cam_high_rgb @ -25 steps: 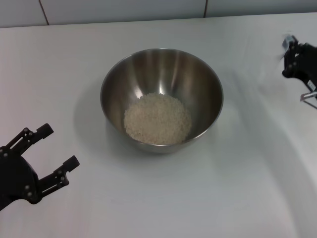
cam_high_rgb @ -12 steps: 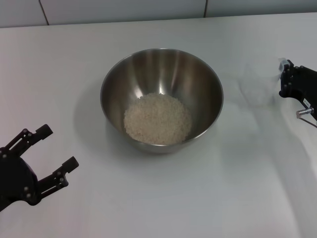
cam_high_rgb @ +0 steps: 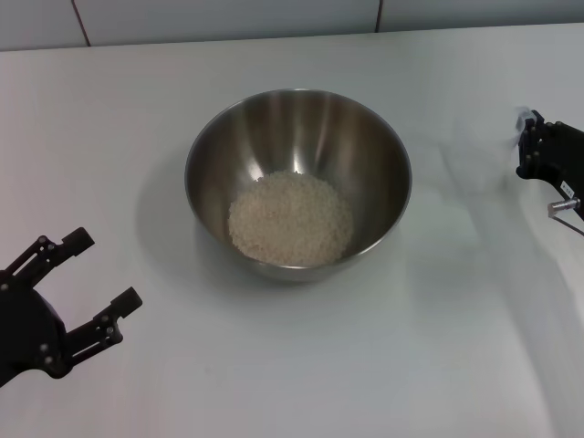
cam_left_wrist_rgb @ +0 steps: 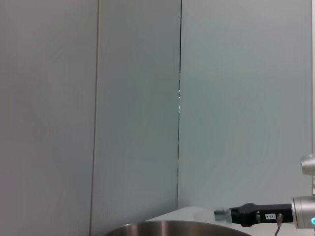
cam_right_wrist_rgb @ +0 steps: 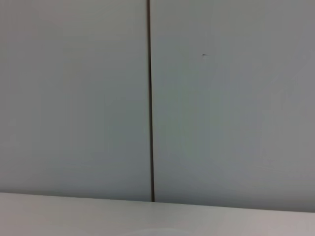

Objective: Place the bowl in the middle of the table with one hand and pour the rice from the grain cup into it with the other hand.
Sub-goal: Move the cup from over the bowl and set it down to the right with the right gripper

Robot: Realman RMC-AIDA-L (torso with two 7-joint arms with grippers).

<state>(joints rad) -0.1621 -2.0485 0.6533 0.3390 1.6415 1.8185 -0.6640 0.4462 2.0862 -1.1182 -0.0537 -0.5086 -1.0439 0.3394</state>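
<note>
Head view shows the stainless-steel mixing bowl (cam_high_rgb: 298,181) standing upright near the middle of the white table (cam_high_rgb: 301,365), with the rice (cam_high_rgb: 290,219) lying as a pale heap on its floor, a little toward the near wall. That suggests both the placing and the pouring are done.

The relation that matters now is on the robot's right. The right gripper (cam_high_rgb: 538,151) sits at the far right edge of the table, well apart from the bowl and roughly level with its rim. A faint clear shape at its tip looks like the grain cup (cam_high_rgb: 523,121), but it is too indistinct to say how it is tilted or which way its handle runs. This gripper's fingers are closed on it. Setting it down falls to this arm, and bare tabletop lies just below and to the bowl side of it.

The left gripper (cam_high_rgb: 82,283) is held above the table at the near left, fingers spread and holding nothing, pointing toward the bowl but well short of it.

Left wrist view catches only a sliver of the bowl's rim.
</note>
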